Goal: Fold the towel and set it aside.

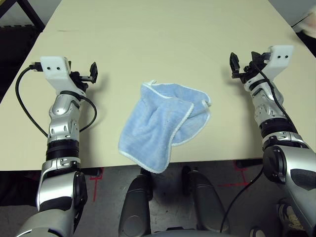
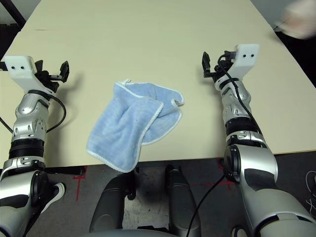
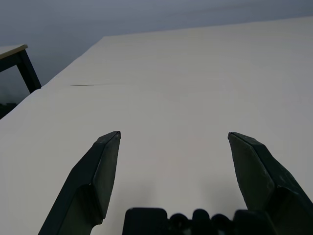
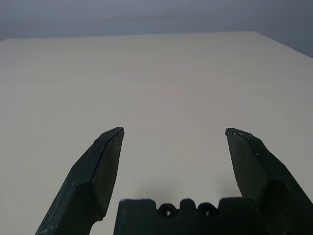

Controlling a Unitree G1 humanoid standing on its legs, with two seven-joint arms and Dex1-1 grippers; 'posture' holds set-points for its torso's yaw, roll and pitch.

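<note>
The light-blue fluffy towel (image 1: 160,123) with white edging lies crumpled and partly folded over itself near the table's front edge, between my two arms; one corner hangs over that edge. My left gripper (image 1: 86,74) is held level above the table to the towel's left, open and holding nothing. My right gripper (image 1: 243,65) stands to the towel's right, also open and empty. In each wrist view the two black fingers (image 3: 98,171) (image 4: 100,169) spread wide over bare tabletop.
The beige table (image 1: 163,34) stretches far behind the towel. Its front edge runs just below the towel, with red floor marks beneath. A dark table leg (image 3: 22,63) stands off the left side. A blurred pale shape (image 2: 298,19) shows at the far right corner.
</note>
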